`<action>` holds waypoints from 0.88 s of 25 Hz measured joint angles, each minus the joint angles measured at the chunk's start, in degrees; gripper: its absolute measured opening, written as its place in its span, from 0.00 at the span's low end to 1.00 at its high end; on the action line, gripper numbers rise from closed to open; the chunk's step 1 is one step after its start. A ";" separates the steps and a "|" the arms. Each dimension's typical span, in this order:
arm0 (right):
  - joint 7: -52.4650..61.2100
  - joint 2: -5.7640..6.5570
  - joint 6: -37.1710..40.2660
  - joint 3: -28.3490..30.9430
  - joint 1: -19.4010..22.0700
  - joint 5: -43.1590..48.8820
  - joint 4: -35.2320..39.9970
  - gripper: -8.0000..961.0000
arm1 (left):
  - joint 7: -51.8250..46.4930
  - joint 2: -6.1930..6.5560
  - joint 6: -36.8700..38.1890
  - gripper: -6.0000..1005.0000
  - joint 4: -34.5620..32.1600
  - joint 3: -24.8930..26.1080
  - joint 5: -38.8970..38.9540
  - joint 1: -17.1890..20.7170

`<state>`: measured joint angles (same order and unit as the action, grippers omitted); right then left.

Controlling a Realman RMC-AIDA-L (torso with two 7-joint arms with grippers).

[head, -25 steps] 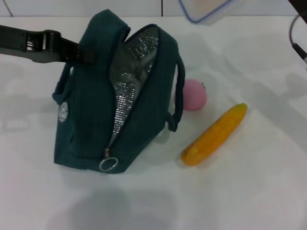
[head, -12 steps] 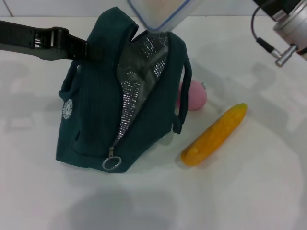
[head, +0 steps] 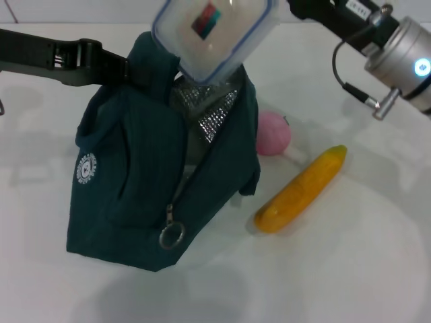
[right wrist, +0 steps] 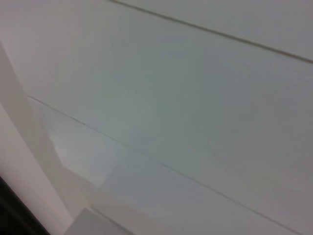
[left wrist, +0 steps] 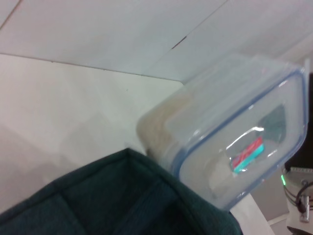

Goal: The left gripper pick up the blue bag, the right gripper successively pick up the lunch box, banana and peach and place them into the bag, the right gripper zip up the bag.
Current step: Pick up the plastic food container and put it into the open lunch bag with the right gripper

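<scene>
Showing lunch box (left wrist: 230, 142) over bag (left wrist: 122, 196)

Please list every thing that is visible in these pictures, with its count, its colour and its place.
blue bag: one, dark teal with silver lining, standing open on the table, left of centre.
lunch box: one, clear with blue-rimmed lid, tilted at the bag's open top.
peach: one, pink, on the table just right of the bag.
banana: one, orange-yellow, lying on the table right of the peach.
table: one, white.
left claw: one, black, at the bag's upper left edge.
right claw: fingers not seen; its black and silver arm is at upper right.
</scene>
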<state>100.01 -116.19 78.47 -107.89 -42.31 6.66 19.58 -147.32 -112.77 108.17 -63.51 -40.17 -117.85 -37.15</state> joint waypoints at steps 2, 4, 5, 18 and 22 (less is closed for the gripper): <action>-0.12 0.00 -0.05 -0.54 1.24 0.00 0.01 0.14 | 0.01 -0.04 -0.23 0.05 0.08 0.05 0.00 0.03; -0.25 0.00 -0.07 -0.85 2.45 0.00 0.11 0.14 | 0.01 -0.07 -0.50 0.05 0.15 0.06 0.00 0.12; -0.31 0.00 -0.03 -0.99 3.09 0.01 0.12 0.14 | 0.01 -0.07 -0.61 0.05 0.16 0.07 0.00 0.19; -1.65 -0.01 -3.80 -6.49 3.38 0.90 0.23 0.15 | -0.03 -0.17 -1.00 0.05 1.32 0.09 -0.01 0.08; -2.05 0.00 -6.03 -9.26 1.80 0.89 0.49 0.15 | 0.13 -0.17 -1.30 0.05 1.95 0.09 0.23 0.14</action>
<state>97.95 -116.19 72.44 -117.15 -40.51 7.55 20.07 -147.19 -112.94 106.88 -61.56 -40.08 -117.62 -37.02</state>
